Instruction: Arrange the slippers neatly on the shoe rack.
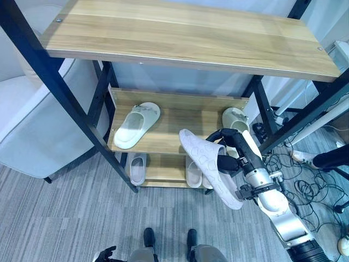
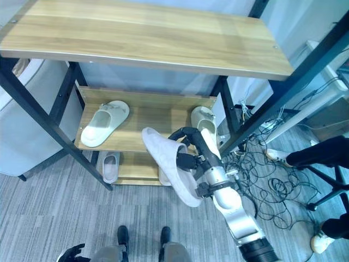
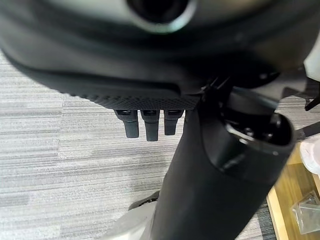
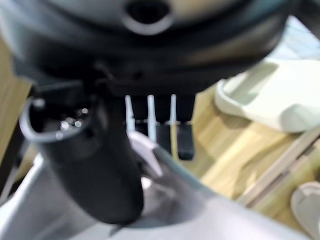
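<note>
My right hand (image 1: 230,154) is shut on a white slipper (image 1: 207,164), with fingers and thumb curled round its edge. The slipper tilts with its dotted sole facing up, just in front of the shoe rack's middle shelf (image 1: 180,123). On that shelf a pale green slipper (image 1: 136,124) lies at the left. Its mate (image 1: 235,116) lies at the right, just behind my right hand. Three more pale slippers (image 1: 137,168) (image 1: 193,172) sit on the bottom shelf. My left hand (image 1: 106,254) hangs low by my side over the floor, fingers relaxed (image 3: 145,125).
The rack's wide wooden top shelf (image 1: 185,35) overhangs the work, with black slanted posts (image 1: 65,98) at each side. A white armchair (image 1: 32,125) stands left of the rack. Cables (image 1: 305,188) litter the floor at the right, where a person's leg (image 2: 316,155) shows.
</note>
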`<state>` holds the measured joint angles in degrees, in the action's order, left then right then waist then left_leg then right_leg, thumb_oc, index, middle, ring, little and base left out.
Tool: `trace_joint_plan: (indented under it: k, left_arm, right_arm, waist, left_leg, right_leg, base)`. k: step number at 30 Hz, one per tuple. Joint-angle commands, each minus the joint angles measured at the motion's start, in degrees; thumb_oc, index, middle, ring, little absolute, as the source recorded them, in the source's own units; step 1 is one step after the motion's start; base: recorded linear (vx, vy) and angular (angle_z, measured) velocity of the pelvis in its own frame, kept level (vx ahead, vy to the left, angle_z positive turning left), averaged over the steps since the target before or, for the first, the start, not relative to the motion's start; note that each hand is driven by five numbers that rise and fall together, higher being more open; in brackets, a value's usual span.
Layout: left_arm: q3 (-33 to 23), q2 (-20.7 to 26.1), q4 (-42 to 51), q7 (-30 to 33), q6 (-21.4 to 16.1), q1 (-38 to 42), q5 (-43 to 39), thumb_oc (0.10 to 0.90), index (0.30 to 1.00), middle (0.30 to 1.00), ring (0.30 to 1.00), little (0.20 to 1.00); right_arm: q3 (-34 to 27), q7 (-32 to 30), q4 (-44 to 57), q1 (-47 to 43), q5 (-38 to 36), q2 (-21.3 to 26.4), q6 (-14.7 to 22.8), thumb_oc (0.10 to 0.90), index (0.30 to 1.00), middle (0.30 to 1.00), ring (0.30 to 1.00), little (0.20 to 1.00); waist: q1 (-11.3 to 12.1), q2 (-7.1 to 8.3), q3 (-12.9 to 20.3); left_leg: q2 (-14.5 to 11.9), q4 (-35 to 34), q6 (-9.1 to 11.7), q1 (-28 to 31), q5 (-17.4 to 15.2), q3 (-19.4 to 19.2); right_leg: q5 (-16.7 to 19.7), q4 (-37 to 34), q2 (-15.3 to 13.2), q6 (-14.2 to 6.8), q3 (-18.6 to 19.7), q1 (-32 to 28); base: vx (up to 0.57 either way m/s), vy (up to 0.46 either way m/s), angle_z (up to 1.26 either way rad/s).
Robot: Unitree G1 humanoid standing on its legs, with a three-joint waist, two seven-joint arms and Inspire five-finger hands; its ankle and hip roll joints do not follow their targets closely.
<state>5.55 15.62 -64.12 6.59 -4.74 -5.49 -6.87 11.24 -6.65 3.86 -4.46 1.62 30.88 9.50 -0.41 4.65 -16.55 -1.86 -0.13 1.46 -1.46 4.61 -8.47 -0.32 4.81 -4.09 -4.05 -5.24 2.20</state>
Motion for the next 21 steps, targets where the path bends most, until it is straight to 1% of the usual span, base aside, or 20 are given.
trace_joint_plan:
  k: [1,2,3,4,6,8,9,10,11,13,15,18,19,20,21]
  left_arm:
    - [1.61,-1.21,0.71,-1.14,-1.39,-0.15,0.32,0.800,0.900,0.900,0.900,0.900]
    - [1.62,-1.23,0.70,-1.14,-1.39,-0.12,0.32,0.800,0.900,0.900,0.900,0.900]
    - [2.45,-1.64,0.17,-1.07,-1.32,-0.03,1.37,0.800,0.900,0.900,0.900,0.900]
    - [2.47,-1.78,-0.03,-1.02,-1.23,0.00,1.51,0.800,0.900,0.900,0.900,0.900]
    - [2.12,-1.93,0.27,-0.58,-1.11,-0.07,1.27,0.800,0.900,0.900,0.900,0.900]
    - [2.04,-2.24,-0.64,-0.07,-1.11,-0.01,1.54,0.800,0.900,0.900,0.900,0.900]
    - [2.05,-2.28,-0.67,-0.05,-1.13,-0.02,1.55,0.800,0.900,0.900,0.900,0.900]
    - [2.14,-2.33,-0.89,0.08,-1.17,-0.01,1.70,0.800,0.900,0.900,0.900,0.900]
    - [2.69,-2.58,-1.08,0.19,-1.19,-0.01,1.86,0.800,0.900,0.900,0.900,0.900]
    - [3.11,-3.00,-2.20,0.10,-1.02,0.10,2.27,0.800,0.900,0.900,0.900,0.900]
    - [3.36,-2.99,-3.09,-0.04,-0.98,0.18,3.18,0.800,0.900,0.900,0.900,0.900]
    - [3.02,-2.55,-3.94,0.01,-1.13,0.49,3.46,0.800,0.900,0.900,0.900,0.900]
    - [2.64,-2.24,-3.92,-0.06,-1.00,0.38,3.31,0.800,0.900,0.900,0.900,0.900]
    - [1.60,-1.55,-4.18,0.26,-0.98,0.32,2.92,0.800,0.900,0.900,0.900,0.900]
    - [1.56,-1.52,-4.19,0.25,-0.98,0.35,2.92,0.800,0.900,0.900,0.900,0.900]
  right_arm:
    - [-4.17,-3.08,9.05,-4.10,-2.17,0.95,6.17,0.400,0.300,0.300,0.300,0.300]
    - [-4.18,-3.08,9.05,-4.11,-2.17,0.97,6.17,0.400,0.300,0.300,0.300,0.300]
    - [-3.82,-2.93,9.31,-4.40,-2.22,1.26,6.19,0.400,0.300,0.300,0.300,0.300]
    - [-4.13,-2.85,9.44,-4.43,-2.28,1.61,6.31,0.400,0.300,0.300,0.300,0.300]
    - [-4.15,-3.03,9.14,-4.61,-2.36,2.07,5.90,0.400,0.300,0.300,0.300,0.300]
    - [-4.43,-3.00,8.83,-4.80,-2.33,2.37,5.87,0.400,0.300,0.300,0.300,0.300]
    - [-4.41,-3.00,8.83,-4.78,-2.33,2.42,5.88,0.400,0.300,0.300,0.300,0.300]
    - [-4.43,-2.85,8.82,-4.73,-2.44,2.45,5.90,0.400,0.300,0.300,0.300,0.300]
    - [-4.51,-2.68,8.78,-4.62,-2.62,2.77,5.89,0.400,0.300,0.300,0.300,0.300]
    - [-4.71,-2.64,8.25,-4.49,-2.38,3.19,5.62,0.400,0.300,0.300,0.300,0.300]
    - [-5.31,-2.58,8.19,-4.30,-1.63,3.18,5.27,0.400,0.300,0.300,0.300,0.300]
    - [-4.53,-2.14,8.56,-4.77,-0.98,1.94,5.00,0.400,0.300,0.300,0.300,0.300]
    - [-4.10,-1.87,8.62,-4.81,-0.86,1.54,4.82,0.400,0.300,0.300,0.300,0.300]
    - [-3.16,-1.49,8.38,-5.63,-0.87,0.56,4.62,0.400,0.300,0.300,0.300,0.300]
    - [-3.13,-1.50,8.36,-5.69,-0.86,0.52,4.62,0.400,0.300,0.300,0.300,0.300]
  waist:
    - [0.45,2.09,3.76]
    - [0.38,2.02,3.77]
    - [0.19,2.09,3.85]
    - [-0.33,2.43,4.17]
    - [-1.03,2.17,4.81]
    - [-1.46,1.73,5.82]
    - [-1.52,1.65,5.82]
    - [-1.68,1.13,6.29]
    - [-1.81,0.22,6.67]
    - [-2.19,-0.98,7.02]
    - [-2.70,-1.39,7.04]
    - [-2.52,-0.60,6.10]
    - [-2.39,-0.38,5.67]
    - [-2.21,-0.04,4.53]
    - [-2.01,0.05,4.50]
  left_leg:
    - [1.89,10.60,1.89,-5.34,-7.32,2.04]
    - [1.83,10.95,1.91,-5.56,-7.49,2.14]
    - [1.67,12.68,1.95,-5.34,-9.22,2.72]
    - [0.25,12.77,2.11,-4.74,-9.71,1.96]
    - [-3.09,12.57,2.30,-3.40,-9.67,1.50]
    - [-6.42,10.42,3.28,-1.66,-8.06,2.18]
    - [-6.49,10.15,3.37,-1.49,-7.97,2.24]
    - [-7.86,7.99,3.92,-0.83,-6.88,3.01]
    - [-8.97,4.50,4.76,-0.28,-5.33,4.85]
    - [-8.66,1.60,5.07,1.22,-5.39,6.10]
    - [-7.70,0.18,5.08,2.43,-5.76,5.93]
    - [-5.00,1.42,3.54,2.66,-7.77,5.34]
    - [-4.27,1.80,2.82,2.77,-8.54,4.96]
    - [-3.19,2.34,1.73,3.05,-9.35,3.95]
    - [-3.13,2.36,1.69,3.10,-9.39,3.71]
  right_leg:
    - [-2.01,-1.37,1.69,0.21,0.56,0.17]
    - [-1.98,-1.43,1.74,0.22,0.47,0.18]
    - [-1.24,-1.63,1.01,0.08,0.13,0.28]
    - [-0.89,-1.88,0.15,-0.15,-0.37,0.55]
    - [-0.59,-2.14,-1.07,-0.61,-1.33,0.92]
    - [-0.56,-2.20,-2.18,-1.43,-2.04,1.26]
    - [-0.62,-2.20,-2.11,-1.39,-2.12,1.18]
    - [-0.63,-2.24,-2.51,-1.87,-2.30,1.33]
    - [-0.61,-1.99,-2.92,-2.36,-2.13,1.42]
    - [-0.56,-1.20,-3.60,-2.94,-2.15,1.87]
    - [-0.40,-0.10,-4.47,-3.48,-1.96,2.57]
    - [1.00,1.68,-6.56,-4.80,0.07,4.09]
    - [1.45,2.64,-7.09,-5.13,0.90,4.92]
    - [2.95,4.17,-7.93,-5.77,2.27,6.62]
    - [2.93,4.30,-7.95,-5.81,2.54,6.77]
  base:
    - [-0.07,-0.026,0.63]
    - [-0.07,0.006,0.52]
    - [-0.08,0.031,0.31]
    - [-0.11,0.073,0.19]
    - [-0.06,0.126,0.30]
    - [-0.01,0.151,0.19]
    - [0.02,0.160,0.09]
    - [0.04,0.236,0.19]
    - [0.03,0.356,0.22]
    - [0.02,0.313,0.12]
    - [0.00,0.302,0.04]
    - [-0.04,0.325,0.12]
    - [-0.11,0.343,-0.08]
    - [-0.09,0.233,-0.26]
    - [-0.12,0.225,-0.60]
